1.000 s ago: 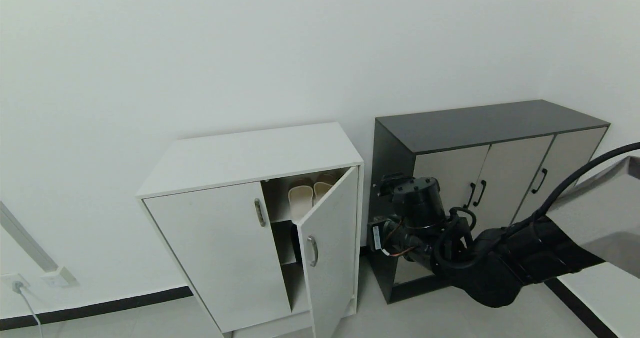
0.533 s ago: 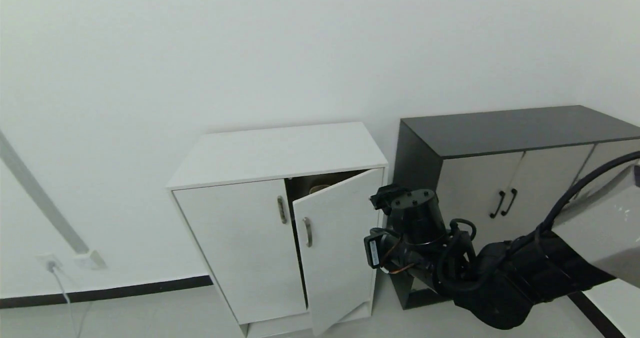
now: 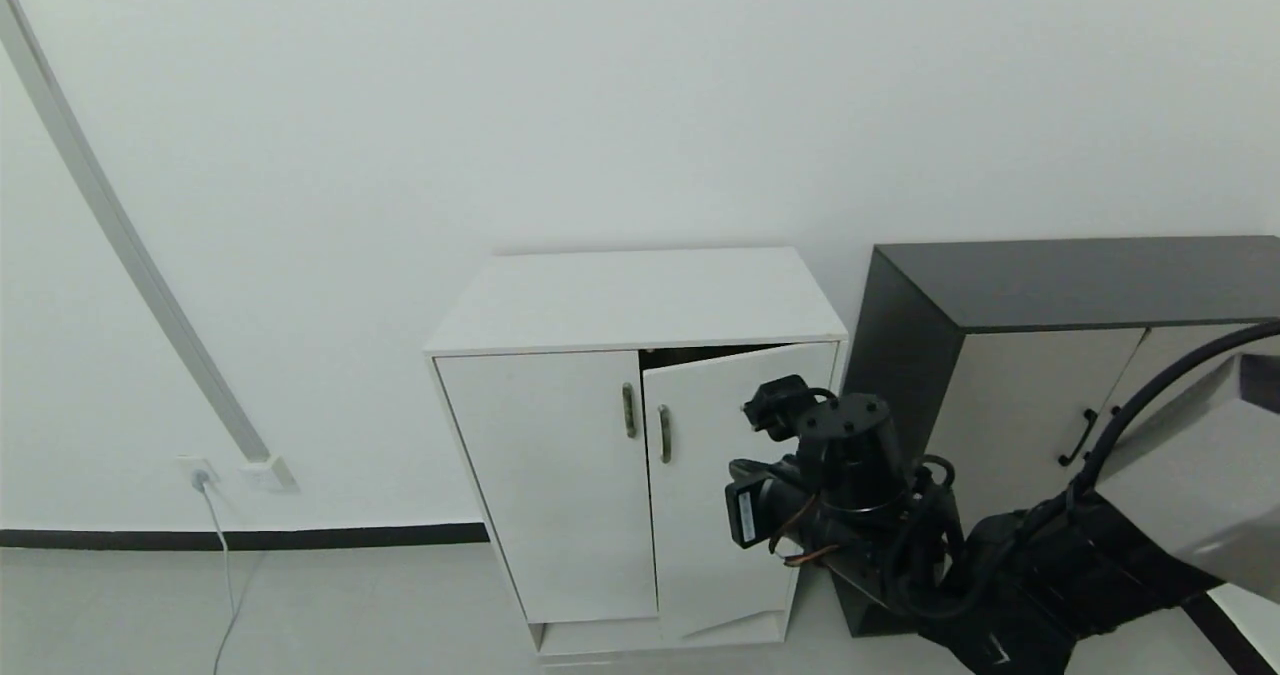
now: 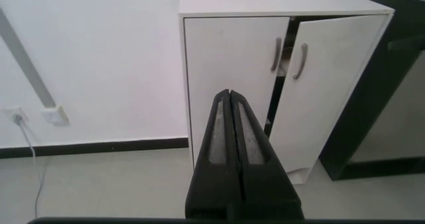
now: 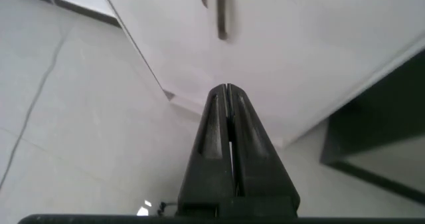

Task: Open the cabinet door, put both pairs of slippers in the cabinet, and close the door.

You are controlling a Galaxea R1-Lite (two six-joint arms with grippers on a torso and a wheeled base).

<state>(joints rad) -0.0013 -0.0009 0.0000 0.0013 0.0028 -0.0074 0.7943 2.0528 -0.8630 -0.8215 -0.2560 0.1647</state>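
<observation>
White cabinet (image 3: 640,300) beside dark cabinet (image 3: 1080,280); right door (image 3: 690,535) slightly ajar. Right gripper (image 5: 228,88): fingers together, empty, near door face below handle (image 5: 222,14). Left gripper (image 4: 230,92): fingers together, empty, well back.

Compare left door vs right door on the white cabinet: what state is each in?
Left door sits shut, flush with the cabinet front; right door is ajar, with a dark gap above its top edge. The right gripper, fingers shut, sits before the right door, away from the left door. Both are white, with vertical metal handles by the centre seam.
</observation>
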